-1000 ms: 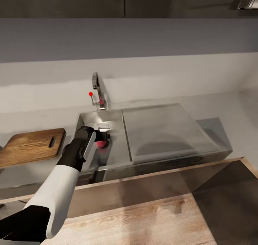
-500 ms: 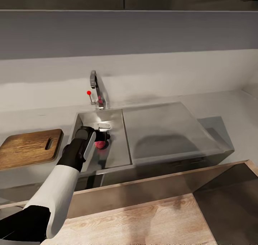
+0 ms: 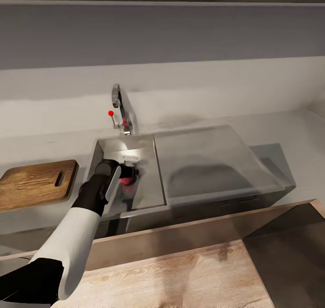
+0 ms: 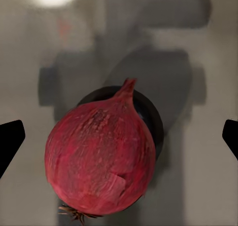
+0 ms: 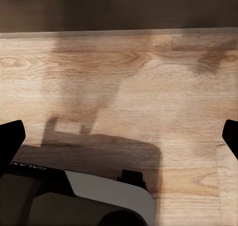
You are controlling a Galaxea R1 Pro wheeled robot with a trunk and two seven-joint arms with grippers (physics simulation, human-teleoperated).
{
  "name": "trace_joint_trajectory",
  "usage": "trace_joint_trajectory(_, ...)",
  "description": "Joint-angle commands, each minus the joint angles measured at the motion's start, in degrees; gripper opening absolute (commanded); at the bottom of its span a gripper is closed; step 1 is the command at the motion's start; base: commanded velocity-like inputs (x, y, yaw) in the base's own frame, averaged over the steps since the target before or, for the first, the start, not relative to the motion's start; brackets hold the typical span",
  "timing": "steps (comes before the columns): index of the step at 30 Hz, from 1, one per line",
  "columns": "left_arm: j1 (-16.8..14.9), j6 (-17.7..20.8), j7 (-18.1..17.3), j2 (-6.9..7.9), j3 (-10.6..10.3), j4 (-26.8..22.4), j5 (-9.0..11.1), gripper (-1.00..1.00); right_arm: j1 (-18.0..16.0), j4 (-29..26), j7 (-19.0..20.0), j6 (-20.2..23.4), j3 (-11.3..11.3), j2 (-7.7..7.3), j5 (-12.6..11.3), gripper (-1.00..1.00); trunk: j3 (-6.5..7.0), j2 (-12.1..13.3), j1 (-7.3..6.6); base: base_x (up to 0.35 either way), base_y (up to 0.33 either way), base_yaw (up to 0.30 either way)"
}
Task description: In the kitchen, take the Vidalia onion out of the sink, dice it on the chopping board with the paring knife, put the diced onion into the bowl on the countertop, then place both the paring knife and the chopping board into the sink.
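A dark red onion (image 3: 127, 181) lies on the floor of the steel sink (image 3: 145, 149), over the black drain (image 4: 152, 113). My left gripper (image 3: 129, 170) reaches down into the basin just above it and is open. In the left wrist view the onion (image 4: 99, 156) sits between the two black fingertips (image 4: 10, 142), which stand far apart and clear of it. The brown chopping board (image 3: 34, 184) lies on the countertop (image 3: 280, 132) left of the sink. My right gripper (image 5: 119, 136) is open and holds nothing. The paring knife and the bowl are out of view.
A curved faucet (image 3: 120, 106) with a red-tipped lever (image 3: 111, 113) stands behind the basin. A sloped steel drainboard (image 3: 203, 163) extends right of it. A pale wooden surface (image 3: 180, 267) lies below the counter's front edge. The right wrist view looks down on wood floor (image 5: 148, 87).
The whole head view has shifted a little, so the camera moved. My left gripper stays open over the onion in the sink.
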Motion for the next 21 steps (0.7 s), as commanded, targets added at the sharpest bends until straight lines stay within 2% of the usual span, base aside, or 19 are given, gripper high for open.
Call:
trace_joint_trajectory(1, 0.0, 0.2, 0.3, 0.00, -0.1, 0.2, 0.1, 1.00, 0.0, 0.0, 0.2, -0.2, 0.1, -0.01, -0.2, 1.00, -0.14, 0.0, 0.00, 0.000, 0.000, 0.000)
trace_joint_trajectory(8, 0.0, -0.9, 0.3, 0.08, -0.1, 0.6, 0.1, 1.00, 0.0, 0.0, 0.2, -0.2, 0.1, -0.01, -0.2, 1.00, -0.78, 0.0, 0.00, 0.000, 0.000, 0.000)
trace_joint_trajectory(11, 0.0, -1.3, 0.3, 1.05, -0.1, 1.0, 0.1, 1.00, 0.0, 0.0, 0.3, -0.2, 0.1, -0.01, -0.2, 1.00, -1.06, 0.0, 0.00, 0.000, 0.000, 0.000)
trace_joint_trajectory(21, 0.0, -1.4, 0.3, 1.40, -0.1, 1.4, 0.1, 1.00, 0.0, 0.0, 0.2, -0.2, 0.1, 0.00, -0.2, 1.00, -1.98, 0.0, 0.00, 0.000, 0.000, 0.000)
